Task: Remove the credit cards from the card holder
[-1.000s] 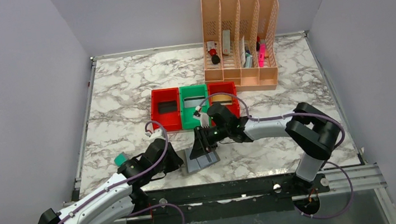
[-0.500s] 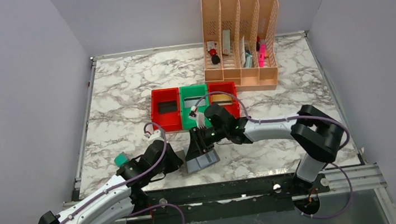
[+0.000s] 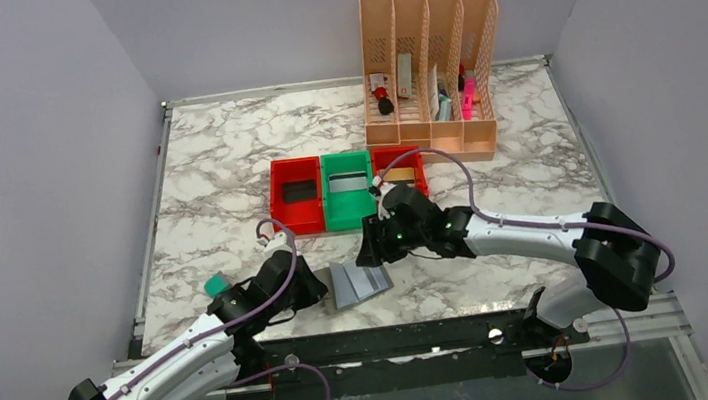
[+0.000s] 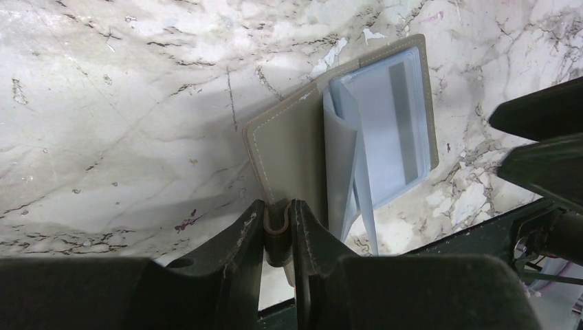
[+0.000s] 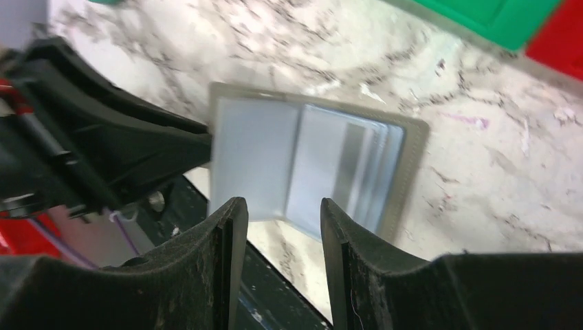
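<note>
Three cards lie outside the card holder (image 3: 359, 282), one per bin in the row at the middle of the overhead view. The black card (image 3: 298, 191) is in the left red bin (image 3: 298, 227), the silver-grey card (image 3: 349, 182) in the green bin (image 3: 346, 213), and the gold-tan card (image 3: 401, 174) in the right red bin (image 3: 419, 165). I judge the removal largely done, perhaps finished. What is left is hard to call. The holder lies open on the bench (image 3: 224, 154) at the lower centre of that view, and in both wrist views its pale blue-grey pockets show a darker stripe. I cannot tell whether that stripe is a card in a pocket or only the pocket itself. My left hand (image 4: 277, 218) is clamped on the holder's near edge at the bottom centre of its own view, holding it between the fingers. My right hand (image 5: 282, 206) hangs above the open panels with its fingers spread and nothing between them. By count I see three cards, one holder, three bins (two red, one green), one peach organiser (image 3: 438, 135) with four slots at the upper right of the overhead view, and one teal block (image 3: 214, 285) beside my left arm at the lower left.
</note>
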Available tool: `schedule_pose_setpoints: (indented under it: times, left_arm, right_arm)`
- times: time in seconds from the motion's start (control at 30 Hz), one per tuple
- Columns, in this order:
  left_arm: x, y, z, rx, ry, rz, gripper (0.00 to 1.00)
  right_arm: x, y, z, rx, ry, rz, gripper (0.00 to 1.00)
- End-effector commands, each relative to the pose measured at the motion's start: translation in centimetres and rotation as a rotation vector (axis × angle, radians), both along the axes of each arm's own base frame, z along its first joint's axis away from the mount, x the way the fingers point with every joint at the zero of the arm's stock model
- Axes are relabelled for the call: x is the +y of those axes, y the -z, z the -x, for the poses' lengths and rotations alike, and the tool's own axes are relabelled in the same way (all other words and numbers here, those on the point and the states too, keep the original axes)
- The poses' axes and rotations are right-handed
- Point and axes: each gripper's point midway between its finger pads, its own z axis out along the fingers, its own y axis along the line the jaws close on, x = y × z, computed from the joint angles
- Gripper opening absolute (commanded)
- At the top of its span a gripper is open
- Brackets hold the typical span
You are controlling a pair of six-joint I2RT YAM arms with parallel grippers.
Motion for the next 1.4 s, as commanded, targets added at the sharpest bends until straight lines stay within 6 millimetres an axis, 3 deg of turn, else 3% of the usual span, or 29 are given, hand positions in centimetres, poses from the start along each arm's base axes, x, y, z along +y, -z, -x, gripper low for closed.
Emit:
schedule_pose_setpoints:
  times: [0.0,0.13,0.9,1.07,1.37]
  left_arm:
    - [0.0,-0.1,-0.4,-0.02,-0.009,0.001,0.23]
    - [0.0,0.1,-0.3,-0.013,-0.005,-0.001,0.23]
    - [0.0,0.2,-0.3,-0.01,-0.004,-0.009,0.23]
    - [0.0,0.3,-0.3,-0.006,-0.001,-0.009,0.22]
    - [-0.1,0.4,-0.2,-0.004,0.0,-0.009,0.21]
  right_arm:
    - [-2.0,4.1,0.5,0.067,0.05,0.142,0.48]
    - [-1.6,5.3,1.1,0.111,0.033,0.132,0.46]
    - [-0.8,7.6,2.3,0.186,-0.026,0.131,0.41]
    - [0.2,6.6,2.9,0.211,-0.055,0.062,0.4]
    - [1.7,3.1,3.0,0.21,-0.06,-0.073,0.4]
